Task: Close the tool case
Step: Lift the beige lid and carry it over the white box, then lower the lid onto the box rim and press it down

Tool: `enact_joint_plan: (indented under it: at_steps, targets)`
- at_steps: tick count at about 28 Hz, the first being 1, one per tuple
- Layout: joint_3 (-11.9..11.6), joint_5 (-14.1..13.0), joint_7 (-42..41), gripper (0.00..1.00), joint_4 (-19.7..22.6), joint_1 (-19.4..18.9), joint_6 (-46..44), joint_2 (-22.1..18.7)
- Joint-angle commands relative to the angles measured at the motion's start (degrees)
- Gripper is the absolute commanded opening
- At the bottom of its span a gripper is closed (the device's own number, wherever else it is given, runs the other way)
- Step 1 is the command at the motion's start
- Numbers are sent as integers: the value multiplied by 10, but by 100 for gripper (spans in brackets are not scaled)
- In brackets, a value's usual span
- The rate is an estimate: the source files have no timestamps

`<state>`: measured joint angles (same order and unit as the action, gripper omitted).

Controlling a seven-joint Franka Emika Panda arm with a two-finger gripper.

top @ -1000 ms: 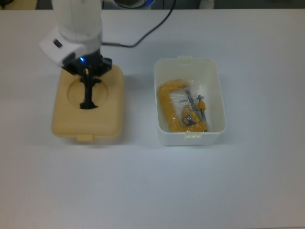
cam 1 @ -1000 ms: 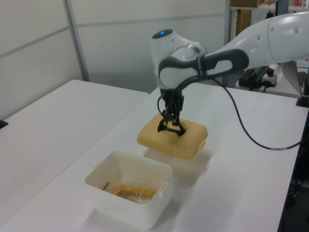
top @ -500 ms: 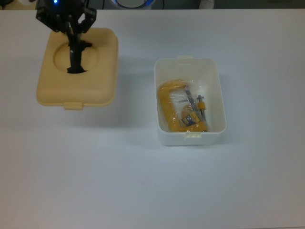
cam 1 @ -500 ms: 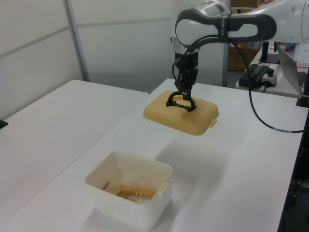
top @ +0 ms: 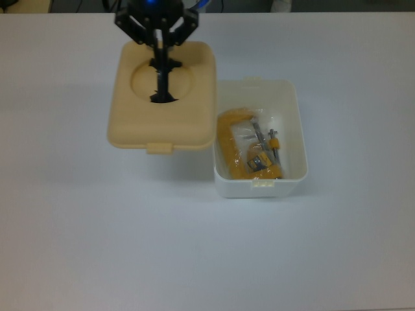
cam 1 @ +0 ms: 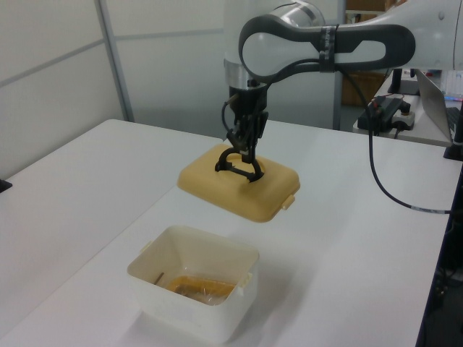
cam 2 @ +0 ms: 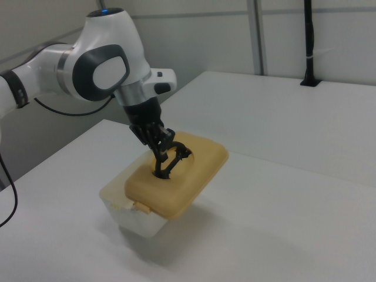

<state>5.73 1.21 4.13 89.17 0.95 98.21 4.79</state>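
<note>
The beige lid [top: 162, 107] is held clear of the desk [top: 97, 246], the tool [top: 157, 40] clamped on its black handle [top: 160, 81]. The open white box [top: 259, 137] lies toward the top view's right, long axes parallel, only the lid's edge overlapping.

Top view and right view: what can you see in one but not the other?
Only the top view shows inside the white box: a yellow tool in a clear bag. Only the right view shows the robot's big white arm and the lid up in the air. Both show the pincer holding the lid's black handle.
</note>
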Motion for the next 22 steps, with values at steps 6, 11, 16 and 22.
enact_joint_plan:
  at_steps: [6, 11, 16, 22]
  targets:
    - [-5, -4, 115, 0, -12, -70, -13, 24]
    - [-5, -2, 137, 0, -13, -94, -8, 36]
    - [-5, -1, 151, 0, -25, -122, 2, 57]
    - [-5, 0, 147, 0, -50, -143, 23, 94]
